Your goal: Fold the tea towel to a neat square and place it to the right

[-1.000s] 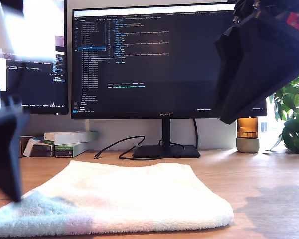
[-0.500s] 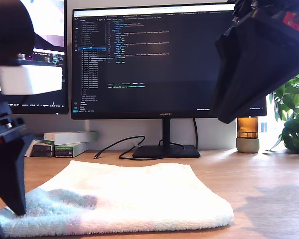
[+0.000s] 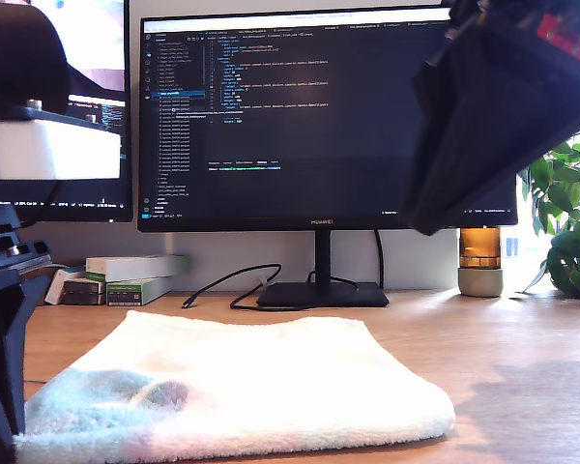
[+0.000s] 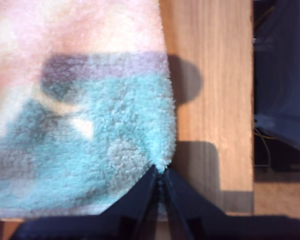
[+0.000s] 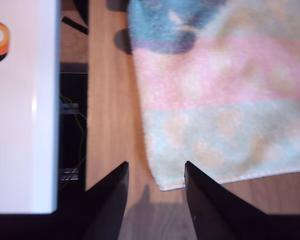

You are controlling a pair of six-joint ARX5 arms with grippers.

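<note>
The tea towel point(image 3: 261, 377) lies folded flat on the wooden desk point(image 3: 522, 367), whitish with a mint-green corner at the exterior view's lower left. My first gripper point(image 3: 8, 425) stands at that corner. In the first wrist view its fingers point(image 4: 161, 176) are shut together on the mint-green edge of the tea towel point(image 4: 90, 130). My second gripper point(image 3: 435, 217) hangs high at the exterior view's upper right. It is open point(image 5: 156, 166) above another corner of the tea towel point(image 5: 225, 100), with pink and pale green bands below it, and holds nothing.
Behind the towel stand a large monitor point(image 3: 309, 116) on its foot point(image 3: 321, 293), a black cable point(image 3: 227, 288) and stacked boxes point(image 3: 126, 275). A second screen point(image 3: 87, 116) is at the exterior view's left. An amber jar point(image 3: 480, 261) and a plant point(image 3: 570, 222) are at its right.
My first arm has come into full view at the exterior view's left and settled on the green corner. The towel's near-left edge has shifted rightward. My second gripper has drifted slightly left.
</note>
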